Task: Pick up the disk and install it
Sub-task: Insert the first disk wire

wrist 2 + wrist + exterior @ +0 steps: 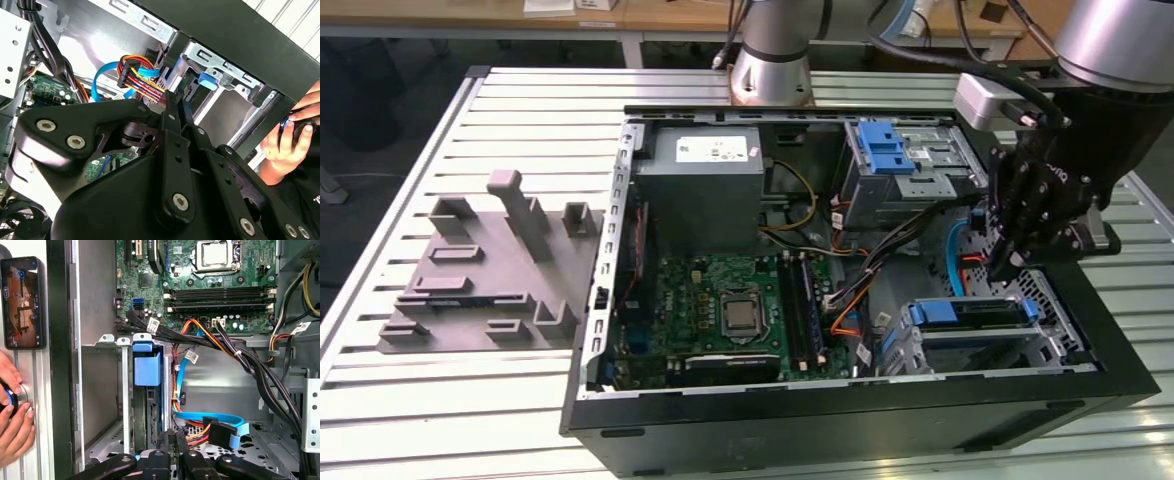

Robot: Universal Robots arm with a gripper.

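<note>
In the exterior view I see the black two-finger gripper (1003,268) hanging inside the open black computer case (854,440), to the exterior view's right of the green motherboard (720,310). The flat silver-grey disk (967,313), in its blue plastic carrier frame, sits in a silver metal bay beside the motherboard on that same side, just below the gripper.

In the second wrist view the gripper (172,97) has its fingers pressed together with nothing between them. Its tips are near the red, yellow and blue cables (137,75) that run from the motherboard (50,92). The disk (207,80) shows its blue tab in the bay beyond. A person's hand (285,145) is outside the case.

In the first wrist view the disk (147,367) stands edge-on in the bay, across the cables from the motherboard (200,285). The closed gripper (172,436) is just beside its edge; I cannot tell whether they touch. Outside the case wall, the hand (12,410) lies near a black phone (22,302).
</note>
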